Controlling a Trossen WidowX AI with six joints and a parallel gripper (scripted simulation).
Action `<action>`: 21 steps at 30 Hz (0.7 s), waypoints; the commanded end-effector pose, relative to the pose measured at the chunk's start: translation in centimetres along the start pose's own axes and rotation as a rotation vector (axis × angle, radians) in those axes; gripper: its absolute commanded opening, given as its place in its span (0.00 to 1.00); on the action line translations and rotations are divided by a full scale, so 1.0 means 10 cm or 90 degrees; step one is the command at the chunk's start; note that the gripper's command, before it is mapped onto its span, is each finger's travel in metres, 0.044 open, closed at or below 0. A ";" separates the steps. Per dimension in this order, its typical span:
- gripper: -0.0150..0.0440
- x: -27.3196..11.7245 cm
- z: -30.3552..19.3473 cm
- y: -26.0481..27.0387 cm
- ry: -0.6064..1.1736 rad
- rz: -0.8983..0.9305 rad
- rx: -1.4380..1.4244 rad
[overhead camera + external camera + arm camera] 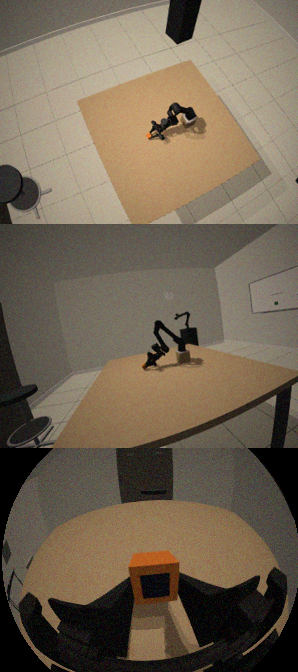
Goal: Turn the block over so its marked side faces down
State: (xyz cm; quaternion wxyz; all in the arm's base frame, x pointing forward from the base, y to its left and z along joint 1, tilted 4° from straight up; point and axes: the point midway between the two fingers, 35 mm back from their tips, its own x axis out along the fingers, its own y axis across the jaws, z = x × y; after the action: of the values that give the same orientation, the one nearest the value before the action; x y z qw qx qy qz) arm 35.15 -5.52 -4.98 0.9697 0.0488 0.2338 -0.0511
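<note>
The orange block (149, 136) (144, 366) (154, 558) is between the fingertips at the arm's far end. A dark square mark (155, 586) shows on the side turned to the wrist camera, back toward the gripper. My gripper (150, 135) (145, 366) (153, 579) is shut on the block, one finger against each side, and slants down toward the table. The block is low over the tan table (121, 169) (161, 405) (155, 523); whether its lower edge touches the table cannot be told. Its underside is hidden.
The arm's base (188, 118) (183, 356) stands on the table behind the gripper. A round stool (25, 194) (30, 431) and a dark column (183, 22) stand off the table. The arm casts a shadow beside itself.
</note>
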 end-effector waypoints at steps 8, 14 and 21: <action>0.97 0.00 0.00 0.00 -0.001 -0.002 0.003; 1.00 0.00 0.00 0.00 -0.001 -0.002 0.003; 1.00 0.00 0.00 0.00 -0.001 -0.002 0.003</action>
State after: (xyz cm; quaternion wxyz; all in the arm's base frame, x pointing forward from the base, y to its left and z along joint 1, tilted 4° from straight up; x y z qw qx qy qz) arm 35.17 -5.53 -4.93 0.9700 0.0486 0.2325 -0.0512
